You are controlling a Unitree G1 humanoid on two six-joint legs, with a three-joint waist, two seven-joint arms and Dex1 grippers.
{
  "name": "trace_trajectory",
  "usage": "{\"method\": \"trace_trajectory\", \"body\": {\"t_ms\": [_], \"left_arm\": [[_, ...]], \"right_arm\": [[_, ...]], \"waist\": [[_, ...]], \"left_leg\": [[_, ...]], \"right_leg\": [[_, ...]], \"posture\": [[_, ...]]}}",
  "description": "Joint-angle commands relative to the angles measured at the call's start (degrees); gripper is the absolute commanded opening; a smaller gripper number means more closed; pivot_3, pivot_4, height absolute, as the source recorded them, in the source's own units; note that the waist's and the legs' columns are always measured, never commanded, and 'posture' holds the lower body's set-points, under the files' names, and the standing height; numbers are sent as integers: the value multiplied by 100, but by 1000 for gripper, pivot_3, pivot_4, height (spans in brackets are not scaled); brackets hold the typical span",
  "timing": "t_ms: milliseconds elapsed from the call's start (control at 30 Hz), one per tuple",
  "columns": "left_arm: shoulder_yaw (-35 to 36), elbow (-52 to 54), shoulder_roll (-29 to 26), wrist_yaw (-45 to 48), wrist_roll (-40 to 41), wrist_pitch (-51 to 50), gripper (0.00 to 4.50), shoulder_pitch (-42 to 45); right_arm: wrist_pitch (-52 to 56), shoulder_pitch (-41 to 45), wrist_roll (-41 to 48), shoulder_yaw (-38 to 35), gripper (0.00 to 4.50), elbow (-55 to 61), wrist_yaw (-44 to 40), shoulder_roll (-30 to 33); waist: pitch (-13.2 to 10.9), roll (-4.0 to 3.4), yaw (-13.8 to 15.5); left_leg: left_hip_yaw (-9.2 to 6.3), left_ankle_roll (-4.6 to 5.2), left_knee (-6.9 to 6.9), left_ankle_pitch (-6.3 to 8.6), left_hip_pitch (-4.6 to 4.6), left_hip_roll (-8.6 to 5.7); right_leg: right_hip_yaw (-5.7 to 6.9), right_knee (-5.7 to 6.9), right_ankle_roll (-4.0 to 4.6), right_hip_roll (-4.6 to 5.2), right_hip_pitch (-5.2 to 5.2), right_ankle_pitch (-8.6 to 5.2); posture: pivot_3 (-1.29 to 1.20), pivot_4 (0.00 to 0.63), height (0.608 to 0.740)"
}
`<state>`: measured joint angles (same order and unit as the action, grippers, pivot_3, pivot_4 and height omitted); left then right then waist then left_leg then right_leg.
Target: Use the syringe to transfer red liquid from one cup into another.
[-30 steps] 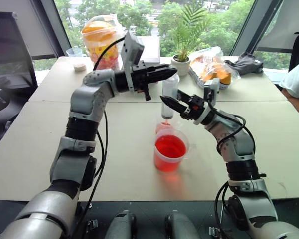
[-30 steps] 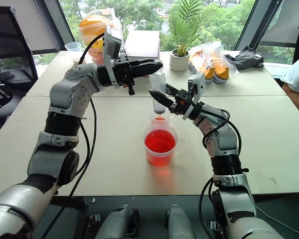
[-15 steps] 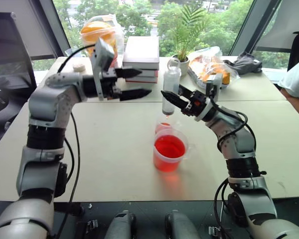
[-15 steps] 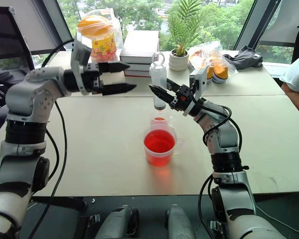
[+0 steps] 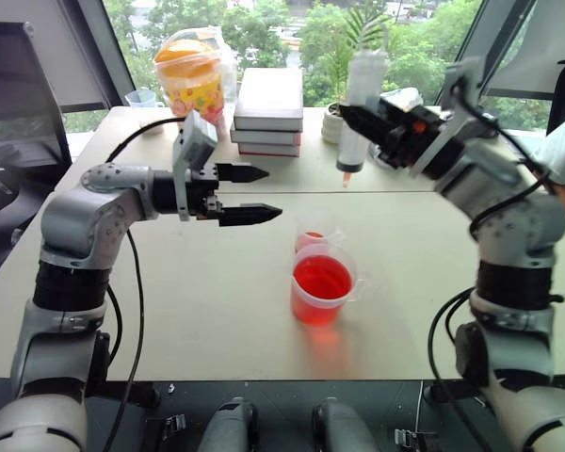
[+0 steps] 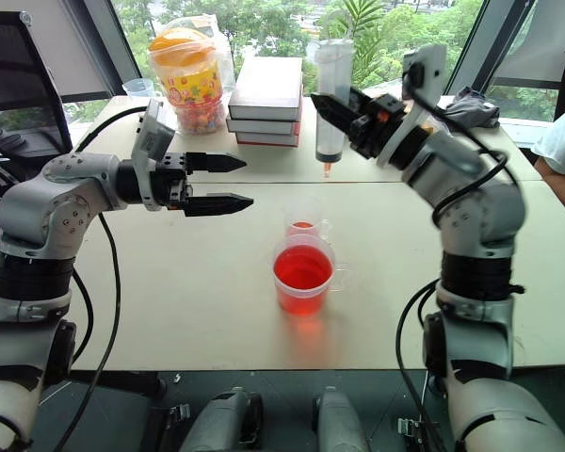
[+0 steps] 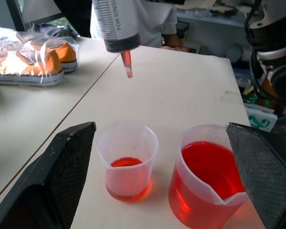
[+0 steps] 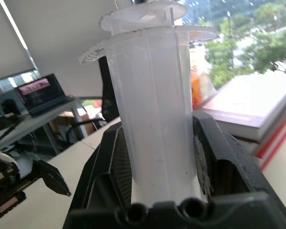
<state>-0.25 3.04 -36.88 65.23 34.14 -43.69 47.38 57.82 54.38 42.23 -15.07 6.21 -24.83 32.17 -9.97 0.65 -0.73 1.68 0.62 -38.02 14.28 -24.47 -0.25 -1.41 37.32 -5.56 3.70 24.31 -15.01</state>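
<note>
Two cups: we find the wide handled cup (image 5: 322,285) nearer, nearly full of red liquid (image 5: 321,279); the small cup (image 5: 314,230) stands touching or just beside it on the far side, holding a shallow red pool.
Change, left: a second ago the left gripper (image 5: 251,195) sat over the syringe's plunger end; it has since drawn off to the left, and its fingers now stand wide apart, holding nothing.
Change, right: the right gripper (image 5: 381,121) has lifted the syringe (image 5: 361,104) from just above the small cup to well above the table, beyond both cups.
Grip: the right fingers are clamped on the barrel, near its middle.
Syringe: upright, nozzle down, orange-red tip (image 7: 127,64) clear of both cups; the barrel looks almost empty.
Meaning: we judge one discharge into the small cup finished; the syringe's move away from both cups suggests no further draws from the wide cup remain.
Materials: both cups are thin clear plastic, round and slightly tapered, the wide one with a pouring lip; the syringe is a thick clear plastic cylinder with a flanged top.
Table: pale, matt, flat table (image 5: 169,301).
</note>
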Motion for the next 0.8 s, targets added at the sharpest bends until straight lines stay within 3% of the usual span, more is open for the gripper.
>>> {"method": "trace_trajectory", "body": {"t_ms": [33, 267, 433, 700, 767, 800], "left_arm": [[56, 238, -91, 51, 79, 59, 4490, -65], [9, 295, 30, 25, 133, 90, 4490, -81], [23, 384, 55, -60, 118, 85, 4490, -116], [112, 591, -14, -217, 171, 10, 4490, -264], [129, 638, -30, -258, 197, -16, 4500, -295], [130, 655, -43, -271, 212, -25, 4500, -311]], "right_arm": [[2097, 462, -147, -3, 1404, -273, 582, 946], [2910, -38, -737, 879, 1404, -1323, 415, 1700], [3071, -66, -994, 1137, 1404, -2400, 173, 1561], [2865, -129, -1493, 1302, 1404, -3208, 124, 1301], [2875, -136, -1547, 1289, 2395, -3251, 105, 1241], [2882, -148, -1566, 1286, 2677, -3234, 89, 1219]], "waist": [[1, 1, 6], [1, 1, -20], [-3, -4, -32], [-2, -4, -16], [-3, -4, -17], [-2, -4, -17]], "left_leg": [[2, 0, 1, 0, -2, -2], [7, 1, 11, 2, -5, -3], [17, 3, 10, 1, -7, -4], [19, 4, 6, 2, -8, -3], [20, 4, 5, 2, -8, -3], [20, 4, 4, 2, -8, -3]], "right_leg": [[-2, -1, 1, 5, 1, 0], [-6, -21, 11, 10, 3, -4], [-10, -18, 3, 4, 5, 1], [-3, -17, 0, -16, 5, 2], [-3, -17, 0, -21, 5, 2], [-4, -16, -1, -22, 4, 2]], "posture": [[0, 150, 740], [0, 150, 740], [0, 150, 740], [0, 150, 740], [0, 150, 740], [0, 150, 740]]}}
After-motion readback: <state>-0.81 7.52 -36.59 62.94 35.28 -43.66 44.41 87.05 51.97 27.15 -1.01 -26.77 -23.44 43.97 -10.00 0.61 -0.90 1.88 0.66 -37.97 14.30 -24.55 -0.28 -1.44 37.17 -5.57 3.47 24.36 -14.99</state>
